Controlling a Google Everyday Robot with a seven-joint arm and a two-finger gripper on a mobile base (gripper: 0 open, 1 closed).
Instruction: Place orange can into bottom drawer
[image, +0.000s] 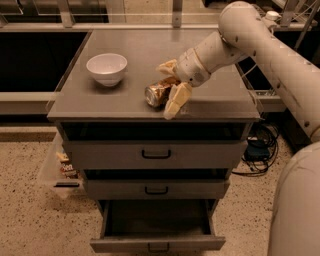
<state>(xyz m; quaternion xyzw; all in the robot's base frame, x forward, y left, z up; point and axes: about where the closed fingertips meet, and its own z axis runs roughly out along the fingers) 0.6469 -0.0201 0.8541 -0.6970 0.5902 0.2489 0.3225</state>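
Observation:
The orange can (157, 94) lies on its side on the grey cabinet top (125, 100), right of the white bowl (107, 68). My gripper (169, 86) reaches in from the right with its tan fingers spread, one behind the can and one in front of it near the front edge. The fingers straddle the can and are open around it. The bottom drawer (157, 226) is pulled out below, dark and empty inside, with a small black handle on its front.
Two shut grey drawers (156, 154) sit above the open one. Cables and a box (257, 150) lie on the floor at the right. A clear bin with small items (57, 167) stands left of the cabinet. My white arm (280, 60) crosses the right side.

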